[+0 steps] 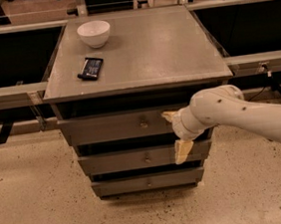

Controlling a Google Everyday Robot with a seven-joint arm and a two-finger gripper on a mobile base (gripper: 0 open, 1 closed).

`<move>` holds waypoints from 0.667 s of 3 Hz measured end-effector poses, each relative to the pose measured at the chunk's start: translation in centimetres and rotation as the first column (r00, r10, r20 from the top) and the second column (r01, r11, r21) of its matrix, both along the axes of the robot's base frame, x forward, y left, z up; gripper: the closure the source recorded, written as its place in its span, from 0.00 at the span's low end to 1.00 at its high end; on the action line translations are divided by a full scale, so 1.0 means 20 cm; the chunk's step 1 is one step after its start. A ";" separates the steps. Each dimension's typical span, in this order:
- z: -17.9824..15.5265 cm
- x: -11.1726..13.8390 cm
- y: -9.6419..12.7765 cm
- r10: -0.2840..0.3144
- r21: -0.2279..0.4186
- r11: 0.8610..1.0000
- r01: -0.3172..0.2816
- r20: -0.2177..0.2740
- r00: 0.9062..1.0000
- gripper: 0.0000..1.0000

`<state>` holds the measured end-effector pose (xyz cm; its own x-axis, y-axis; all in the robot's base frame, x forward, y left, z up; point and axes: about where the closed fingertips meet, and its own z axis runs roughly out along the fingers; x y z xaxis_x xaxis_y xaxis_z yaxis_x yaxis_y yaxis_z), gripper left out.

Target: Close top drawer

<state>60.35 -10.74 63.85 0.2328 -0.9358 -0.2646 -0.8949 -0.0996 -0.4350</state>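
The top drawer (107, 128) is a wide grey front with a small round knob (143, 123), just under the cabinet's top. It stands out a little, with a dark gap above it. My gripper (177, 133) is at the right part of that front, just right of the knob. It is open: one pale finger (169, 115) lies against the drawer front, and the other (183, 151) points down across the middle drawer. My white arm (251, 117) comes in from the right.
A white bowl (94, 33) and a dark flat packet (91, 68) lie on the grey cabinet top (158, 47). Two shorter knobbed drawers (120, 161) sit below. Metal rails (8, 92) run along both sides. Speckled floor (39, 194) lies in front.
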 end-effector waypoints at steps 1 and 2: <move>0.16 -0.15 -0.01 0.061 0.071 0.995 -0.068 0.095 0.994 0.00; 0.28 -0.24 0.01 0.105 0.203 0.970 -0.131 0.136 0.985 0.00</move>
<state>55.49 -10.56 69.46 0.3815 -0.8258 -0.4154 -0.8207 -0.0957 -0.5633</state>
